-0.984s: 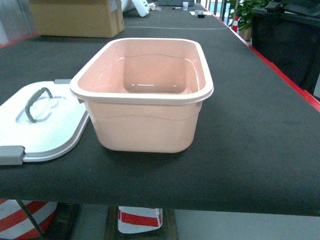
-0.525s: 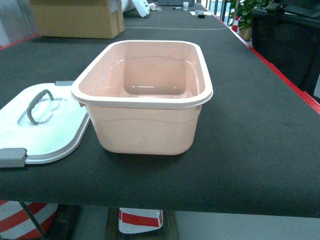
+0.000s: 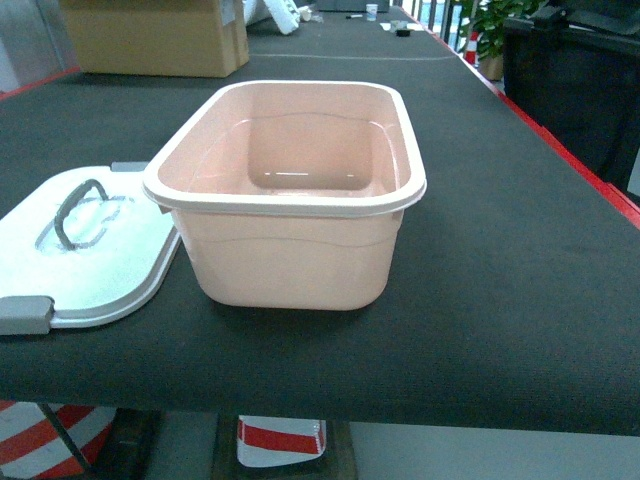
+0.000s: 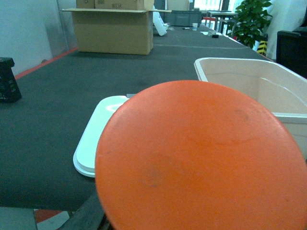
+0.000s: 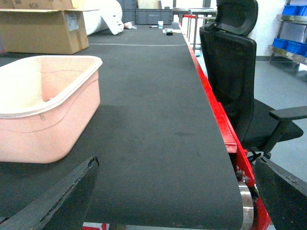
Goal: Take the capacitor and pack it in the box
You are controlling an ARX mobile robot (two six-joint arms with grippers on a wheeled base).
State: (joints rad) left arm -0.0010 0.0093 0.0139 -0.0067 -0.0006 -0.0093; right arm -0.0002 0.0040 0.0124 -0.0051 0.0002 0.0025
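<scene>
The capacitor (image 4: 201, 158) filled the left wrist view, its flat orange end right against the camera, apparently pinched between the left jaws, though the fingers themselves were hidden behind it. Beyond it lay the white lid (image 4: 103, 136) on the black table (image 4: 48, 110), with the open pink box (image 4: 259, 88) just right of the lid. The right gripper (image 5: 158, 201) hung low beside the box (image 5: 43, 105), jaws spread wide. An office chair (image 5: 240, 72) stood to their right.
</scene>
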